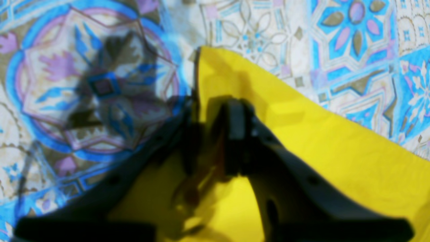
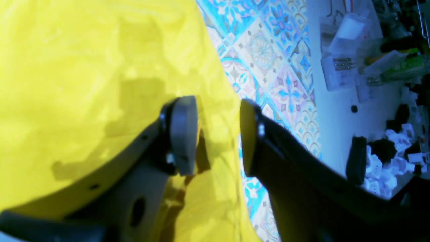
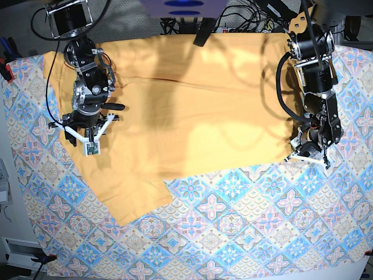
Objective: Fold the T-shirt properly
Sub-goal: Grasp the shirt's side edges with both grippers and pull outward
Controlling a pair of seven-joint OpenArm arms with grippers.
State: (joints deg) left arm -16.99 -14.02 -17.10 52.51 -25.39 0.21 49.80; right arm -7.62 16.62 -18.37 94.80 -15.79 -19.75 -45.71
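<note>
The yellow-orange T-shirt (image 3: 192,105) lies spread flat over the far half of the table, one sleeve reaching toward the front left. My left gripper (image 3: 312,153) sits low at the shirt's front right corner. In the left wrist view its fingers stand close together around that corner's edge (image 1: 213,134), with yellow fabric (image 1: 336,151) in the narrow gap. The picture is blurred, so whether they pinch it is unclear. My right gripper (image 2: 218,137) is open, straddling the shirt's left edge (image 2: 84,67) without closing on it. The base view shows it at the left side (image 3: 87,140).
A blue-pink tile-patterned cloth (image 3: 233,233) covers the table under the shirt. Cables and equipment (image 3: 245,17) crowd the back edge. A red clamp (image 3: 7,73) sits at the left edge. Clutter of boxes and parts (image 2: 369,50) lies beyond the table in the right wrist view.
</note>
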